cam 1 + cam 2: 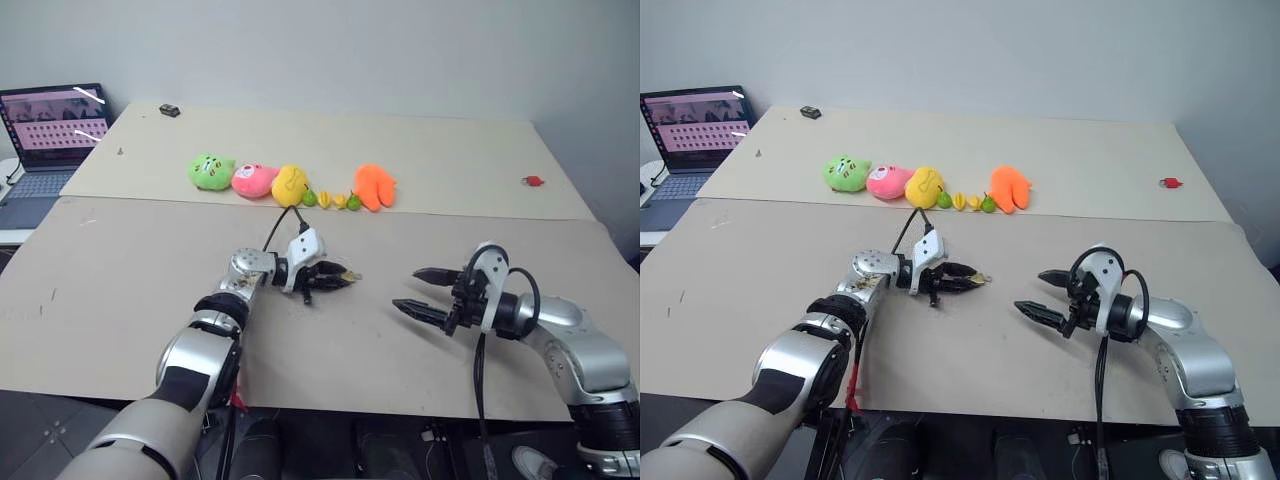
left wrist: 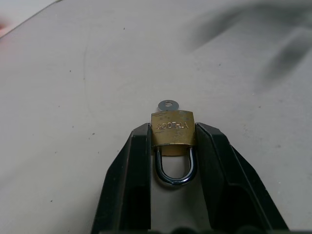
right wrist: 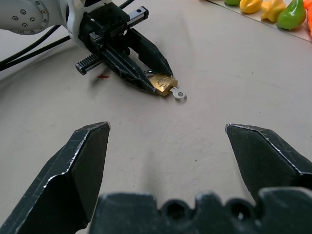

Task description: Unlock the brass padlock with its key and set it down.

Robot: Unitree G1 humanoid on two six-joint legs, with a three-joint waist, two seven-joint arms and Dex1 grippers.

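**Technician A:** Where does the brass padlock point(image 2: 172, 128) sit, and how is it gripped?

**Technician B:** It sits between the two fingertips of the left gripper point(image 2: 171, 141), which is clamped on the flat sides of the lock body. The silvery shackle point(image 2: 175, 168) points back toward the wrist, into the gap between the fingers. The key point(image 2: 168, 105) is already in the keyway, and its round head projects past the fingertips on the far side. The lock appears to be held just over the cardboard tabletop point(image 1: 130, 260); whether it touches the surface cannot be told.

**Technician A:** Handling properties?

**Technician B:** In my judgement: rigid, light, smooth metal. It will not deform, but polished brass on hard pads can pivot or slip under torque. The present hold on the body sides is the correct one, since it resists twisting.

**Technician A:** Where should the second tool take hold?

**Technician B:** On the flat head of the key, pinched across its faces. The head is thin and very small, so alignment must be close; a grip on its edge would likely slide off.

**Technician A:** State of the right gripper point(image 3: 168, 134)?

**Technician B:** Fully spread and empty. It faces the lock and key head-on, well apart from them. The row of toy fruits point(image 1: 330, 198) lies beyond both tools and is not involved.
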